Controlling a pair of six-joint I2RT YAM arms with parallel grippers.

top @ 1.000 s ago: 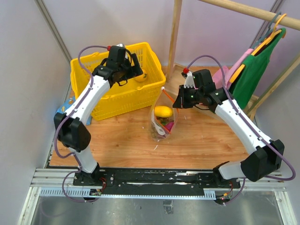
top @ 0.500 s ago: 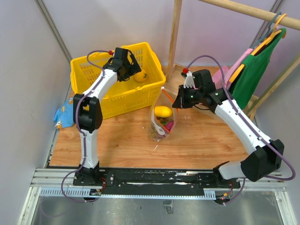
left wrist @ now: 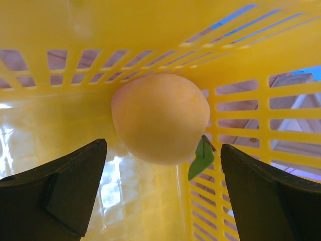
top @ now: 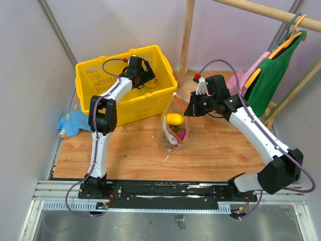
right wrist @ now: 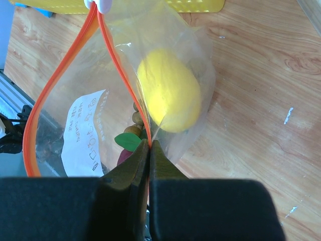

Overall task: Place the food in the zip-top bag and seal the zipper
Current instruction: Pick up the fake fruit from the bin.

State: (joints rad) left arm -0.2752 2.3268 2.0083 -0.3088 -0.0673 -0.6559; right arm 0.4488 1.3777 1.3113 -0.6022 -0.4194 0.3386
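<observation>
A yellow-orange round fruit [left wrist: 160, 118] with a green leaf lies in a corner of the yellow basket [top: 95, 83]. My left gripper [left wrist: 163, 193] is open inside the basket, its jaws on either side just short of the fruit. It shows in the top view [top: 145, 78]. The zip-top bag [top: 173, 128] stands on the table, mouth open. It holds a yellow fruit [right wrist: 168, 90], olive-brown grapes [right wrist: 134, 120] and a dark purple piece [right wrist: 125, 156]. My right gripper [right wrist: 149, 145] is shut on the zipper [right wrist: 123, 65] strip and holds the bag up. The white slider tab [right wrist: 103, 5] is at the far end.
A blue packet [top: 70, 122] lies left of the basket. A wooden post [top: 187, 35] stands behind the bag. Green and pink clothes [top: 273, 65] hang on a rail at the back right. The bag bears a white label [right wrist: 85, 133].
My left arm has reached further right into the basket, up to the fruit in its corner. My right gripper and the bag have stayed put.
</observation>
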